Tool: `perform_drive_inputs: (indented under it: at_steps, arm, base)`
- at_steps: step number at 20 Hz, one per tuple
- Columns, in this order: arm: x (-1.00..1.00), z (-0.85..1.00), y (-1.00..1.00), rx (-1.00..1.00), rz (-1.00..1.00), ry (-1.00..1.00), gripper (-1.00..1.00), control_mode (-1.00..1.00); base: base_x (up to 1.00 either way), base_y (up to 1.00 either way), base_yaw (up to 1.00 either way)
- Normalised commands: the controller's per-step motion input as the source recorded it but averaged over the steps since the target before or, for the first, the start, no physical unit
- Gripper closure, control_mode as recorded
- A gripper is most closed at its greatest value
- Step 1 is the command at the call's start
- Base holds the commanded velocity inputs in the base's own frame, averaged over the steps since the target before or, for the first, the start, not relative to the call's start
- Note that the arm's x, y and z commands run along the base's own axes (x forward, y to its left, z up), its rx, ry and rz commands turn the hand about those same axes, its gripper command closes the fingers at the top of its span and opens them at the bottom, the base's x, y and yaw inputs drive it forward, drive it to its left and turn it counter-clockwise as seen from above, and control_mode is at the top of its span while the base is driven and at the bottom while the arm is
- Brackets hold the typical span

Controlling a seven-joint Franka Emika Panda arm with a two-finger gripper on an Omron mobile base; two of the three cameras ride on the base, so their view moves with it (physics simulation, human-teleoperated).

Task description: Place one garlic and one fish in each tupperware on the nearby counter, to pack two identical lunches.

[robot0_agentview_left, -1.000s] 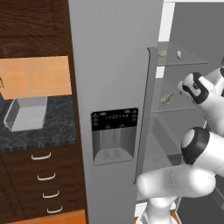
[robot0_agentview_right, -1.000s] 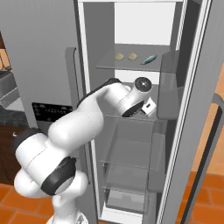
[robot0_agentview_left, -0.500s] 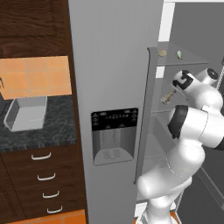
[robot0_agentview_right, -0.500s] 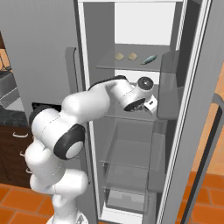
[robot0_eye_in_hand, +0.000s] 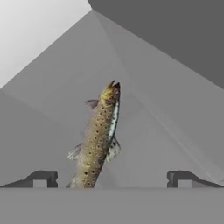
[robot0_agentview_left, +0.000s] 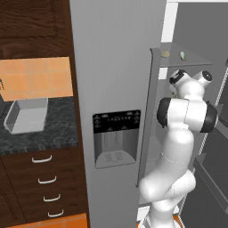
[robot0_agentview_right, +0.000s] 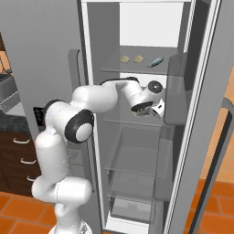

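A brown spotted fish [robot0_eye_in_hand: 98, 140] lies on a grey fridge shelf, its tail end between my finger tips and its head pointing away. My gripper [robot0_eye_in_hand: 111, 181] is open around it and does not grip it. In the right base view the gripper [robot0_agentview_right: 144, 112] hangs low over the second shelf. On the top shelf lie two garlic bulbs [robot0_agentview_right: 124, 59] [robot0_agentview_right: 138, 58] and a second, bluish fish [robot0_agentview_right: 156, 61]. A grey tupperware [robot0_agentview_left: 26, 116] stands on the speckled counter [robot0_agentview_left: 53, 133] to the left of the fridge.
The left fridge door with its dispenser [robot0_agentview_left: 116, 144] is shut between the counter and the open compartment. The right door [robot0_agentview_right: 215, 114] stands open beside my arm. Dark drawers [robot0_agentview_left: 44, 178] sit under the counter. Lower glass shelves [robot0_agentview_right: 137, 160] are bare.
My arm's elbow has swung up and closer to the fridge, and in the left base view it hides the second shelf. The hand stays at that shelf, jaws open throughout.
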Motion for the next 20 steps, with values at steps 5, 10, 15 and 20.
perform_drive_inputs:
  at_steps: [5, 10, 15, 20]
  arm:
    - [0.59, -0.28, 0.00, 0.00, 0.00, 0.12, -1.00, -1.00]
    - [0.66, -0.33, 0.00, 0.00, 0.00, 0.02, -1.00, -1.00]
    - [0.64, -0.45, 0.00, 0.00, 0.00, 0.09, -1.00, -1.00]
    - [0.25, -0.53, 0.00, -0.05, 0.00, 0.08, 1.00, -1.00]
  base:
    - [0.00, 0.00, 0.00]
    - [0.00, 0.00, 0.00]
    - [0.00, 0.00, 0.00]
    - [0.00, 0.00, 0.00]
